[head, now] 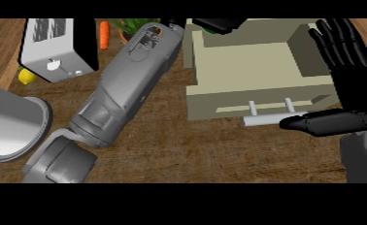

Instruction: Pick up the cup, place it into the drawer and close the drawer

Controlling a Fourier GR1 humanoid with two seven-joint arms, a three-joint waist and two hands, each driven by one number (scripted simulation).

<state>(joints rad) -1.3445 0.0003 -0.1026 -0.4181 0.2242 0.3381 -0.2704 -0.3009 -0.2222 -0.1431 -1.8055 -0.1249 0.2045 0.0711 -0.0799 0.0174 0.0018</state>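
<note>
Left hand (219,24): reaches over open drawer's (247,66) far edge, fingers' state cannot be told | cup: hidden, position unclear | right hand (344,59): fingers straight, released, thumb beside drawer handle (265,119) | toaster (56,49), carrot (104,35) on wooden bench (215,156).

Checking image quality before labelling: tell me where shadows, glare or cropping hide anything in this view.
Head view: lighting is even, no glare. The drawer interior is shaded darker on its right wall. The left hand is mostly cut off at the upper edge, so what it holds cannot be told. The right hand shows open beside the drawer, thumb at the handle. The toaster and carrot are cropped above.
</note>
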